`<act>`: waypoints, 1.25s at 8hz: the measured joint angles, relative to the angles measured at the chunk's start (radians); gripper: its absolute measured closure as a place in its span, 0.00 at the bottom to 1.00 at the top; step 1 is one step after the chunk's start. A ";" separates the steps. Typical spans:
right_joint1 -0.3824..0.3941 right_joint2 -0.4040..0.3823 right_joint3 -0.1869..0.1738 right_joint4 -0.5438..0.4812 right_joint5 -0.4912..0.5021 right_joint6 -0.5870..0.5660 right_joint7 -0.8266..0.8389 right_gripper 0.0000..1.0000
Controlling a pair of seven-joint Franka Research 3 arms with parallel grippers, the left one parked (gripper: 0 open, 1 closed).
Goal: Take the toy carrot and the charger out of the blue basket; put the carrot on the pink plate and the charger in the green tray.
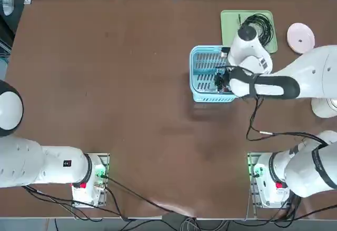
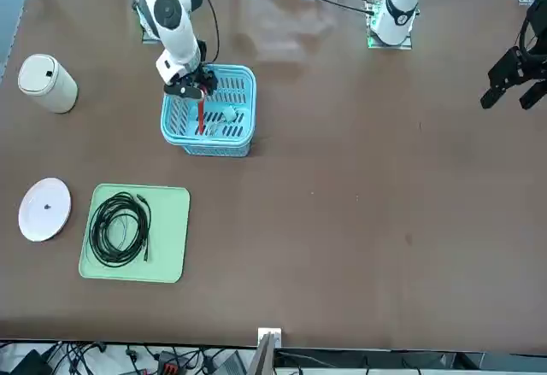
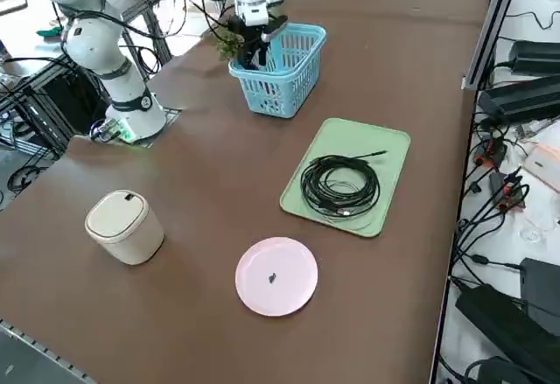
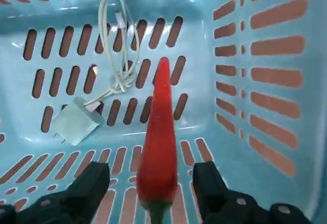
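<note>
We see the right gripper [image 4: 149,185] reaching into the blue basket [image 2: 214,149], its two fingers spread apart, with the toy carrot [image 4: 159,142] in the space between them. The carrot's green leafy end lies toward the fingers and its red tip points away; we cannot tell whether either finger touches it. Picking up the carrot looks like our step in hand. We would do well to center it, close squarely and gently on the thick part near the leaves, then lift straight up.

Beside the carrot, on the basket's slotted floor, lies the charger [image 4: 76,122], its white cord [image 4: 120,35] bunched near the carrot's tip. That cord could snag as we lift, so we should watch it. The basket's walls and rounded rim stand close around the fingers; we judge it wise to clear the rim fully before moving sideways.

Just beyond the basket, away from the robot, is the green tray [image 3: 382,139], holding a coiled black cable [image 3: 341,187]; its left strip is bare, room enough for the charger. Beyond the basket and farther right lies the pink plate [image 3: 276,277], open for the carrot. Right of the basket stands a white lidded canister [image 3: 124,226], best given a wide berth.
</note>
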 joint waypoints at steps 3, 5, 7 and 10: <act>0.032 0.033 0.000 -0.026 0.000 0.071 0.030 0.00; 0.035 0.037 0.000 -0.037 0.000 0.081 0.032 0.00; 0.035 0.038 -0.001 -0.039 0.000 0.082 0.032 0.08; 0.026 0.038 -0.011 -0.040 0.000 0.047 0.014 0.56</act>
